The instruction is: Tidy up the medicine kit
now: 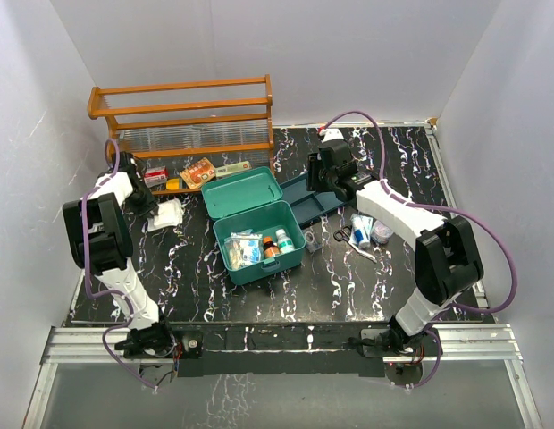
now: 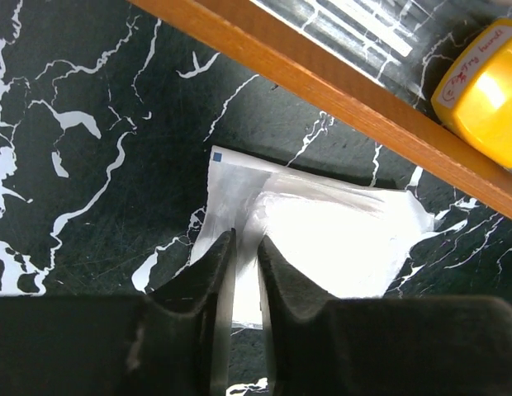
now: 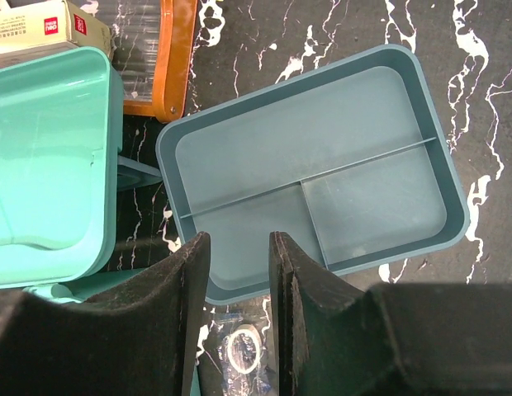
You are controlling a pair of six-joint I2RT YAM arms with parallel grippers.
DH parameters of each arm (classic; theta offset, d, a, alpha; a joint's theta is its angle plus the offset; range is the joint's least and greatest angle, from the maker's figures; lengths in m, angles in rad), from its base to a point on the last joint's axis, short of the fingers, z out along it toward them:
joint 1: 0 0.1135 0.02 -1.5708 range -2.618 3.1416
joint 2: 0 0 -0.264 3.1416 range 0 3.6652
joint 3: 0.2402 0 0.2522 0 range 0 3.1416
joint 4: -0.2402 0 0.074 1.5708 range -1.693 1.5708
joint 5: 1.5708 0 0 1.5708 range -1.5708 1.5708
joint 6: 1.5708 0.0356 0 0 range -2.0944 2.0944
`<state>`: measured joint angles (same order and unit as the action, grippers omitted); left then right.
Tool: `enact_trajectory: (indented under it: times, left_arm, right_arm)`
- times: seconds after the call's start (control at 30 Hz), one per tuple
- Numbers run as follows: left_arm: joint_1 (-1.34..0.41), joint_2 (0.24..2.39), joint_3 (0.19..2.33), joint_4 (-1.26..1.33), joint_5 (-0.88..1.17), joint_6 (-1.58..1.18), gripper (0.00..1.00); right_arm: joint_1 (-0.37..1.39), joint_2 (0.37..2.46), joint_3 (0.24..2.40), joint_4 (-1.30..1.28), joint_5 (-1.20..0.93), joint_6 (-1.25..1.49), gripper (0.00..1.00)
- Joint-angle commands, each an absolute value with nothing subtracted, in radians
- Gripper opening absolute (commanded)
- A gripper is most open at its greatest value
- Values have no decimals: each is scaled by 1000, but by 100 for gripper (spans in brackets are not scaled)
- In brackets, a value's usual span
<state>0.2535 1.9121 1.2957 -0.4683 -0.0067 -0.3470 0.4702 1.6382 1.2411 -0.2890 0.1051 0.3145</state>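
My left gripper (image 2: 244, 257) straddles the white packet (image 2: 330, 235) to pinch its edge; I cannot tell if it grips. My right gripper (image 3: 239, 264) hangs open over the blue tray (image 3: 305, 132).

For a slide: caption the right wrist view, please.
Right claw open above the divided blue tray, medicine kit lid alongside.

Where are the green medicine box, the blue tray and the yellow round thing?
medicine kit (image 1: 244, 194): top view, on its open lid.
blue tray (image 3: 355, 107): right wrist view, on its bare floor.
yellow round thing (image 2: 485, 89): left wrist view, on its top face.
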Motion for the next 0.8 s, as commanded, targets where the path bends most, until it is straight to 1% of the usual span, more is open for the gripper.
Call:
enact_trajectory:
  times: [0.0,0.13,0.37,0.47,0.57,0.77]
  left_arm:
    - [259,1907,1320,-488,-1,-308,10]
    - [259,1860,1307,-489,13,-287,0]
    - [259,1688,1216,-489,56,-288,0]
    - [259,1571,1170,-477,107,-288,0]
    - [257,1494,1169,-504,169,-296,0]
    - [211,1347,1167,-459,304,-405,0]
  right_arm:
    - [466,1642,1295,-259,104,312,32]
    - [465,1640,1294,-259,104,313,32]
    - [464,1629,1281,-259,101,323,31]
    - [462,1623,1275,-258,102,331,30]
    - [463,1620,1272,-259,98,339,30]
    - [463,1616,1272,-261,72,356,30]
